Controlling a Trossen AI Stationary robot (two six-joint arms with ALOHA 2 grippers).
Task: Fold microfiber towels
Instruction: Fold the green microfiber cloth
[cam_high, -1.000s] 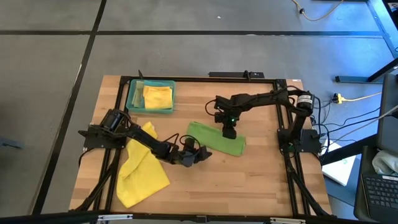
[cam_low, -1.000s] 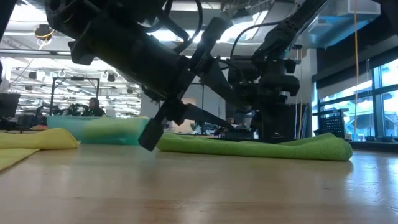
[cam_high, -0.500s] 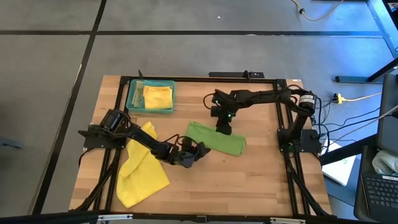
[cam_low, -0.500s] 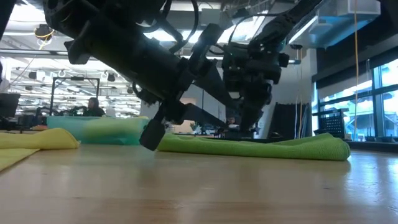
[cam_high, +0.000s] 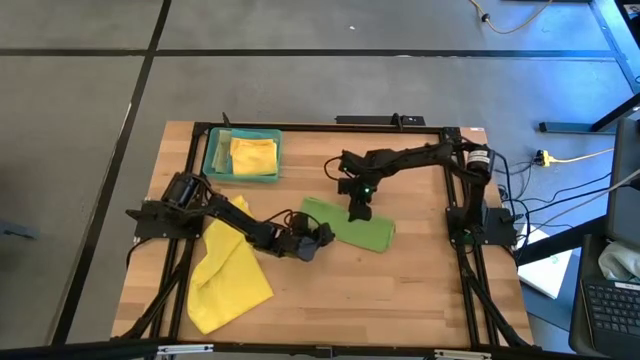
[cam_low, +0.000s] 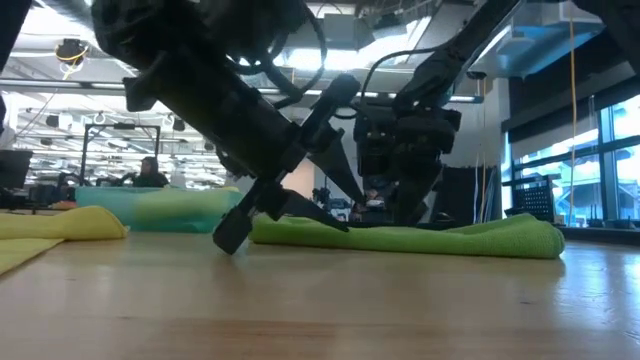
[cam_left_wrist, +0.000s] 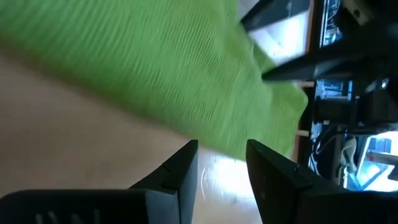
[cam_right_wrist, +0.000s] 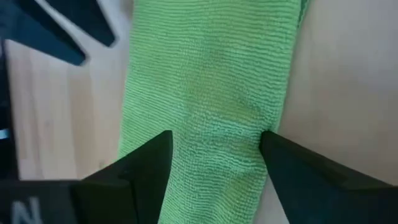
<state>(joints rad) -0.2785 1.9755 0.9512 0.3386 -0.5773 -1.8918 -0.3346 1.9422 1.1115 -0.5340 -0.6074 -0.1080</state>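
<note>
The green towel (cam_high: 350, 224) lies folded on the wooden surface (cam_high: 400, 290). The right gripper (cam_high: 357, 211) stands over its middle, fingers spread across the cloth. The left gripper (cam_high: 318, 235) sits at the towel's near-left edge, fingers parted.

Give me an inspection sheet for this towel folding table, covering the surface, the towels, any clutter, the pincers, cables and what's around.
Surface: wooden table in a black frame, bare wood at the near side.
Job's things: green towel folded mid-table; yellow towel spread unfolded at the left; folded yellow towel in the teal tray.
Clutter: nothing seen.
Pincers: left pincer open, low at the green towel's left edge; right pincer open, over the green towel's middle.
Cables: bundles trailing off the table's right side onto the floor.
Surroundings: grey floor; a seated person far behind.
</note>
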